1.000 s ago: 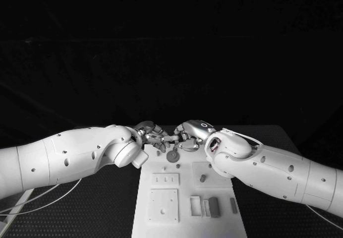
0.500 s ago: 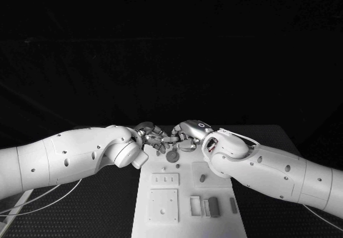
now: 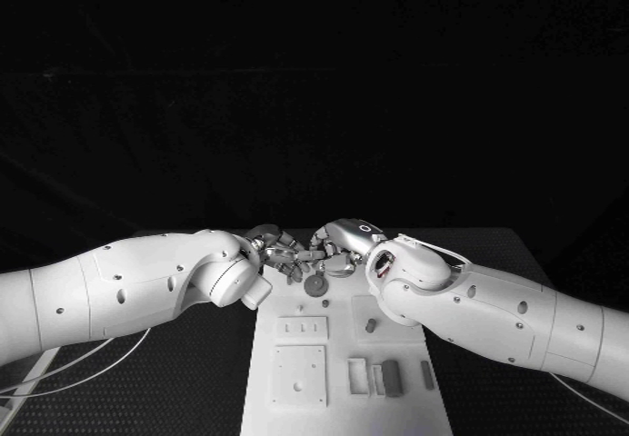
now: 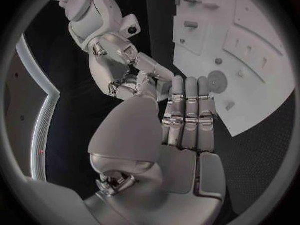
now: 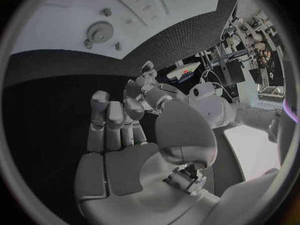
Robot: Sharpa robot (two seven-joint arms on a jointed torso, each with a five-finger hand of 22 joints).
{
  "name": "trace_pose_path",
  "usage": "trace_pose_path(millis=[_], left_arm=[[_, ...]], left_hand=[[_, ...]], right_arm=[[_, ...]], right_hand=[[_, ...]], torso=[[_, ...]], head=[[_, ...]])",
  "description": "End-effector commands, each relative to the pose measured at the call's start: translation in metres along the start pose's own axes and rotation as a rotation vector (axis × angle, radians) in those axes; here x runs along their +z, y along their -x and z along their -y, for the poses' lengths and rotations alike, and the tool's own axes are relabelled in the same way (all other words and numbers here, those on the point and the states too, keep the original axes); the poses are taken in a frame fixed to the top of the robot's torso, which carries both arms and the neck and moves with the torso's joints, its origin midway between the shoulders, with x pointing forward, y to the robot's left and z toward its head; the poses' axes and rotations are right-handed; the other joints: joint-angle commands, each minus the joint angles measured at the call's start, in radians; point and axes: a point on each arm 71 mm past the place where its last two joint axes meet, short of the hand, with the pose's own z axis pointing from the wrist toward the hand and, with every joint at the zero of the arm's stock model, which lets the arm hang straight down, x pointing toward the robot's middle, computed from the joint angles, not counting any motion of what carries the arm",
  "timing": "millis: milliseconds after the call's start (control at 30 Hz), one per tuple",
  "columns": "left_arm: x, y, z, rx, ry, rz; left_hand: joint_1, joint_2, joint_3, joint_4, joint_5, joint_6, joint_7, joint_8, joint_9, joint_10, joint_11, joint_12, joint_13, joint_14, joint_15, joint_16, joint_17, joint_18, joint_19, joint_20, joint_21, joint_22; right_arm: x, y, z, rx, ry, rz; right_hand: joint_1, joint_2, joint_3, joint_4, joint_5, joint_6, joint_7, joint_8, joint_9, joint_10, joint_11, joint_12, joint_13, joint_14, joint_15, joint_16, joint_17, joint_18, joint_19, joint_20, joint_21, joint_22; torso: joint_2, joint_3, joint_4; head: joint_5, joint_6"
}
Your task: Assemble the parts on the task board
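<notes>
Right arm has crept a bit further in over the board's far end since a second ago; the left arm and all the parts look unmoved. So I'd guess it's still lining up, nothing seated yet. Both hands now meet fingertip to fingertip: left hand (image 3: 272, 243) has its fingers straight and together, and I can't tell whether anything is pinched in there; right hand (image 3: 344, 243) has its fingers curled, honestly can't tell either. Just below their fingertips a round gear (image 3: 316, 284) lies flat on the task board (image 3: 291, 329), with a couple of small pegs beside it. Nearer the robot, behind both hands, sit rectangular plates and upright blocks (image 3: 391, 378), well apart from the hands. Main obstacle: the hands crowd each other
</notes>
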Motion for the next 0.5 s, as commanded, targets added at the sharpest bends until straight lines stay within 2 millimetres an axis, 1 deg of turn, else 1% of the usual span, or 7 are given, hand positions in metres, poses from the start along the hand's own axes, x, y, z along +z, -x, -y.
trace_pose_path(millis=[33,267,500], left_arm=[[-0.0001,-0.0054,0.0067,-0.025,-0.027,-0.014],[-0.0009,-0.0052,0.0065,-0.026,-0.029,-0.012],[-0.0024,0.0003,0.0035,-0.031,-0.025,0.003]], left_hand=[[0.014,0.002,0.007,0.000,-0.004,0.008,0.000,0.003,0.001,-0.001,-0.006,0.000,0.002,0.005,-0.004,0.000,0.001,0.007,-0.001,-0.002,-0.005,0.001],[0.052,0.017,0.039,-0.001,-0.004,0.019,-0.005,0.009,0.003,0.005,-0.009,-0.001,0.007,0.010,-0.007,0.002,0.003,0.007,0.003,-0.004,-0.005,0.004],[0.087,0.036,0.074,-0.003,-0.004,0.037,-0.014,0.017,0.007,0.018,-0.014,0.001,0.013,0.019,-0.011,0.007,0.008,0.006,0.005,-0.006,-0.007,0.007]], right_arm=[[0.0004,-0.0047,-0.0077,-0.007,0.027,-0.022],[0.0003,-0.0050,-0.0049,-0.010,0.017,-0.026],[0.0002,-0.0053,-0.0011,-0.014,0.006,-0.032]], right_hand=[[0.003,-0.006,0.000,0.003,0.002,0.015,0.009,0.003,-0.001,0.004,-0.005,-0.005,-0.001,0.003,-0.003,-0.006,-0.001,0.014,0.002,-0.005,0.005,0.007],[0.003,-0.007,0.000,0.003,0.002,0.015,0.008,0.003,0.000,0.004,-0.005,-0.005,-0.002,0.003,-0.003,-0.006,-0.002,0.014,0.002,-0.005,0.004,0.007],[0.002,-0.007,0.000,0.003,0.002,0.015,0.008,0.003,0.000,0.004,-0.006,-0.005,-0.002,0.002,-0.003,-0.007,-0.003,0.014,0.002,-0.005,0.004,0.007]], torso=[[0.000,-0.0003,-0.0002],[0.000,-0.0006,0.0002],[0.000,-0.0003,-0.0004]], head=[[0.000,0.000],[-0.001,0.000],[-0.003,0.000]])
